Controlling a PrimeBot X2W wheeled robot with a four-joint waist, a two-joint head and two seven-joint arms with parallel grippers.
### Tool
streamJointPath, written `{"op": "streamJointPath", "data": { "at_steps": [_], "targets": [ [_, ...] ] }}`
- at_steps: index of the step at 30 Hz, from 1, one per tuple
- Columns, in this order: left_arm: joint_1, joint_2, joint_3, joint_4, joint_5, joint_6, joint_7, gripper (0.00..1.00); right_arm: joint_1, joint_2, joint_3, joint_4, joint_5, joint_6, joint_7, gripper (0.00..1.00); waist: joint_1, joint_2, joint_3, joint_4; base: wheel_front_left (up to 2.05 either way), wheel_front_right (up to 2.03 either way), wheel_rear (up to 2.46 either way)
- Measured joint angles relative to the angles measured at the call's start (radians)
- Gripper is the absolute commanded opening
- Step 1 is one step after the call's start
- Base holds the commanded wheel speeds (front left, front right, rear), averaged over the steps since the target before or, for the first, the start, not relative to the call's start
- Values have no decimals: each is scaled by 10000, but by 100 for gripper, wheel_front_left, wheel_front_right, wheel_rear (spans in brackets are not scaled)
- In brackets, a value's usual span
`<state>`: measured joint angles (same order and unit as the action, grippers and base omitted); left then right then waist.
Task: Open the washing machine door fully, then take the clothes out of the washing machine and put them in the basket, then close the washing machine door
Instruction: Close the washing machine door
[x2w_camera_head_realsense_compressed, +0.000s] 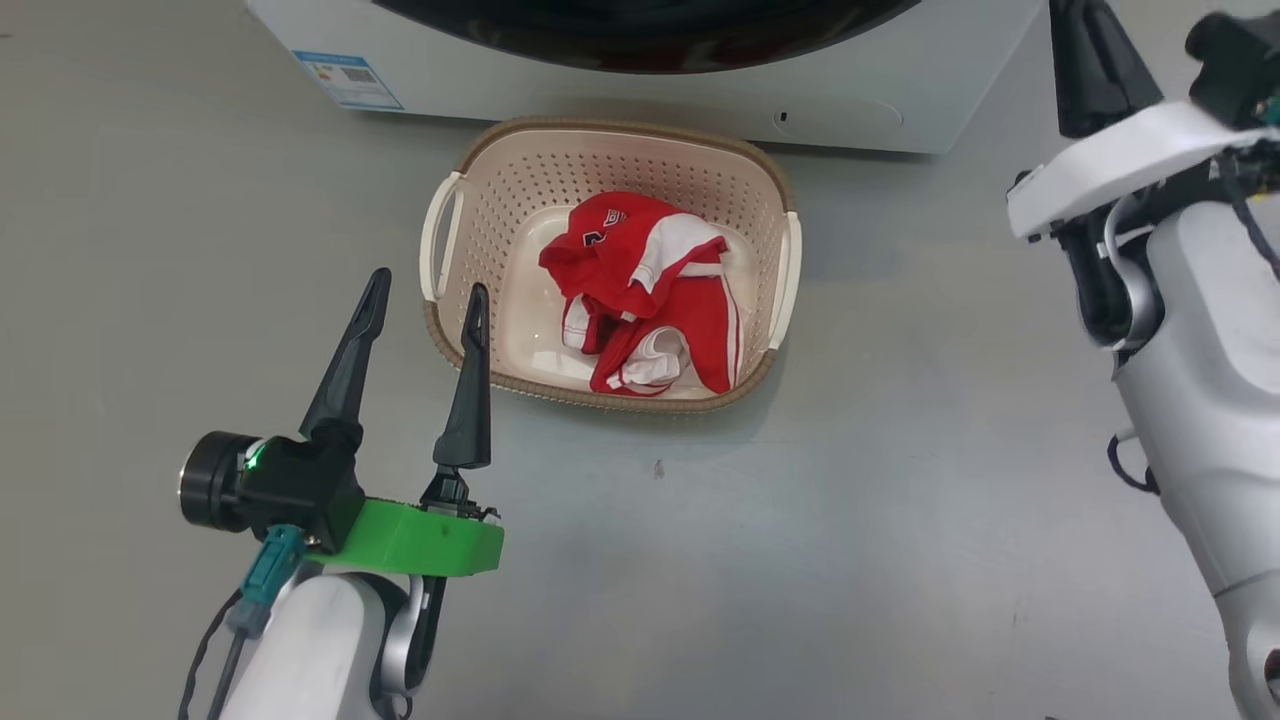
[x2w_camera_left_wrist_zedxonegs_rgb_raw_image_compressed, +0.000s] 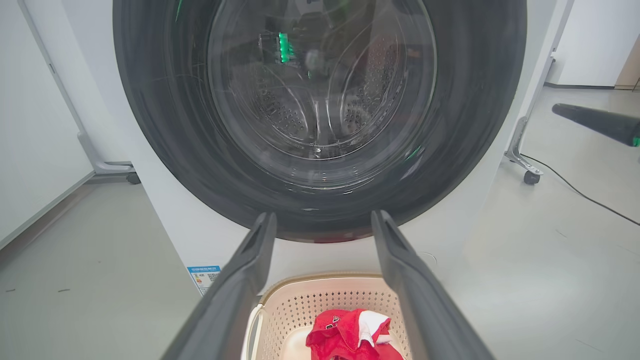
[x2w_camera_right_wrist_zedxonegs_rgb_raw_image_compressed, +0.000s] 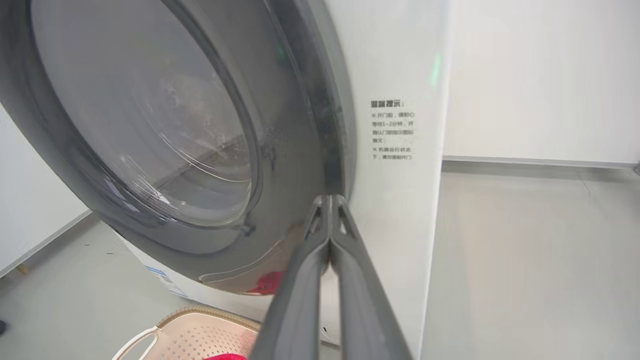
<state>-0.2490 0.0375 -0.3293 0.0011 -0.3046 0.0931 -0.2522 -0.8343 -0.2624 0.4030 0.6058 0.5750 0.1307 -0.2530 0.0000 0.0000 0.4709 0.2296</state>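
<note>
A: Where are the clothes (x2w_camera_head_realsense_compressed: 650, 290)?

B: In the basket (x2w_camera_head_realsense_compressed: 520, 190). They're a crumpled bright red bundle with white stripes and trim, lying on its bottom.

A: And the basket itself?

B: It's cream, perforated and brown-rimmed, with a handle at each side. It stands upright just in front of the washing machine (x2w_camera_head_realsense_compressed: 850, 90).

A: The washing machine door (x2w_camera_left_wrist_zedxonegs_rgb_raw_image_compressed: 165, 150)?

B: It lies against the white front and looks shut (the clothes' red glints in its glossy black rim).
</note>
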Motion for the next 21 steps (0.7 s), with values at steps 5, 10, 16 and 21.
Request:
{"op": "streamJointPath", "data": {
  "at_steps": [5, 10, 16, 21],
  "targets": [
    [29, 2, 184, 148, 75, 0, 0, 100, 766, 261, -426, -468, -40, -27, 0, 64, 0, 0, -233, -352, 0, 0, 0],
    [99, 36, 382, 318, 84, 2, 0, 100, 1432, 476, -600, -955, -261, -29, 0, 100, 0, 0, -517, -710, 0, 0, 0],
    [295, 52, 422, 637, 148, 0, 0, 100, 2500, 683, -1103, -1478, -502, -207, 0, 100, 0, 0, -976, -1053, 0, 0, 0],
    [580, 113, 564, 963, 174, 2, 0, 100, 3536, 1120, -1202, -1799, -723, -318, 0, 100, 0, 0, -1410, -1308, 0, 0, 0]
  ]
}}
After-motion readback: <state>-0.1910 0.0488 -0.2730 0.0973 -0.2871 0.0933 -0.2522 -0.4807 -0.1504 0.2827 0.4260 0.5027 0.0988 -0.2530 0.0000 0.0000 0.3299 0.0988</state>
